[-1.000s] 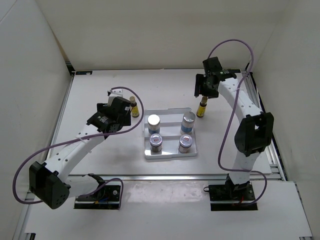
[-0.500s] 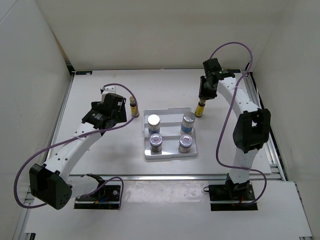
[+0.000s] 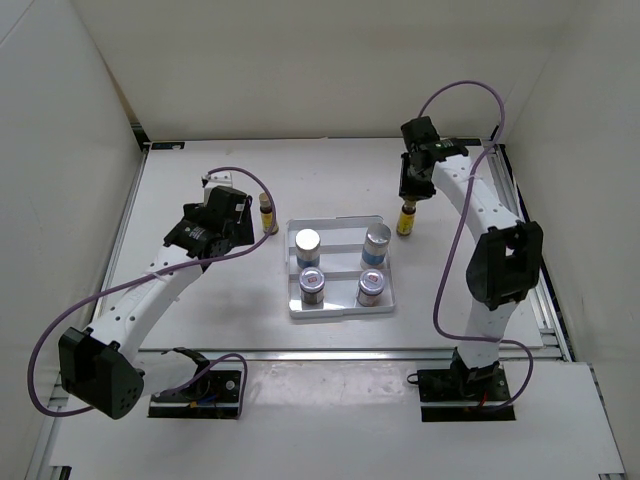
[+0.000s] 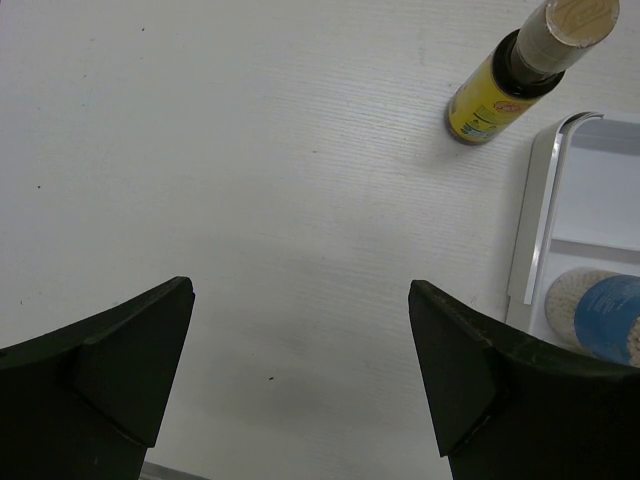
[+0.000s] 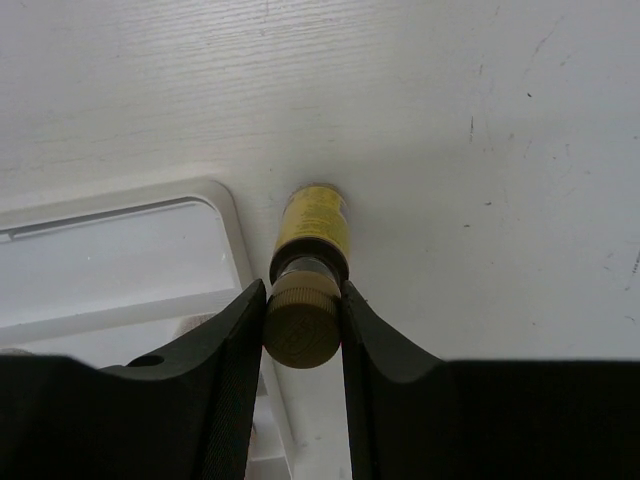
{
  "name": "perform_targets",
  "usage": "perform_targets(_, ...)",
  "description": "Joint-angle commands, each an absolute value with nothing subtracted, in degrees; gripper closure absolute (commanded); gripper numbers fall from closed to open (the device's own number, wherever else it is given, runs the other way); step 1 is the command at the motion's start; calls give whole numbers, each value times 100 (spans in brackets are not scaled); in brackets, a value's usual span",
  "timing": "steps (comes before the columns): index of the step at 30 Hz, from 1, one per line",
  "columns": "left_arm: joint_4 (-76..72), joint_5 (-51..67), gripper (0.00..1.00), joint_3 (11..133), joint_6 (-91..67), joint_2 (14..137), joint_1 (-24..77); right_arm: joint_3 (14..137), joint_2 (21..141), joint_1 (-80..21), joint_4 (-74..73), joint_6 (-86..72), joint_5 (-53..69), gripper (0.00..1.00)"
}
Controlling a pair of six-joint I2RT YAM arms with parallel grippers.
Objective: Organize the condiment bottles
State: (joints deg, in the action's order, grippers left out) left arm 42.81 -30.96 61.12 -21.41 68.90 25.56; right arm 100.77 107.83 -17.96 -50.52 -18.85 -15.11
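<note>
One white table (image 3: 230, 310) bears everything. Two white-and-black arms bend over it. The left arm (image 3: 150, 295) stretches toward one o'clock, and its left gripper (image 4: 300, 295) is spread wide above bare tabletop, holding nothing. The right arm (image 3: 478, 205) arches toward eleven o'clock, and its right gripper (image 5: 303, 325) points down, clamped on the cap of a slim amber bottle (image 5: 312, 222) upright at the two o'clock corner of the single white ridged rectangular tray (image 3: 340, 312). A second slim amber bottle (image 4: 492, 92) stands free at the tray's ten o'clock. Inside the tray, two white blue-labelled bottles (image 3: 307, 243) take the twelve o'clock side and two short purple-lidded jars (image 3: 313, 286) the six o'clock side.
</note>
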Motion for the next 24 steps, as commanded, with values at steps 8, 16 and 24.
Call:
perform_targets(8,4175,-3059,1,6328,-2101,6732,2514,10863,10037,-2890,-5089,-1679,-2153,100)
perform_targets(16,4175,-3059,1,6328,-2101,6732,2514,10504,10397,-3374,-4764,-1740,-1890,100)
perform_targets(24,4175,-3059,1,6328,-2101,6732,2514,10091,10591,-3375,-4509,-1907,-1731,100)
